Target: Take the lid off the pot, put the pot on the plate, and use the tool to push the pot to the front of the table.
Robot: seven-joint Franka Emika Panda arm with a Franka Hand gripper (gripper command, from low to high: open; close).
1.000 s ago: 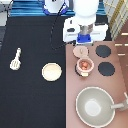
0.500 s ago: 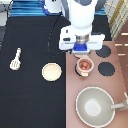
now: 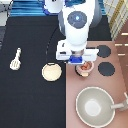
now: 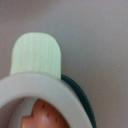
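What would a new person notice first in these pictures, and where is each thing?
The big white arm fills the upper middle of the exterior view, its gripper low over the small pot on the brownish stove counter. A large grey pan sits at the exterior view's bottom right. On the black table, the plate and the white tool lie apart toward the left.

- Exterior view: even, fairly bright overhead light; soft overall, no hard glare.
- Gripper (image 3: 81, 61) hangs over the pot (image 3: 84, 68); faint shadow just beneath it.
- Wrist view: close-range blur; pot (image 4: 37, 102) rim edges smeared, colours washed pale.
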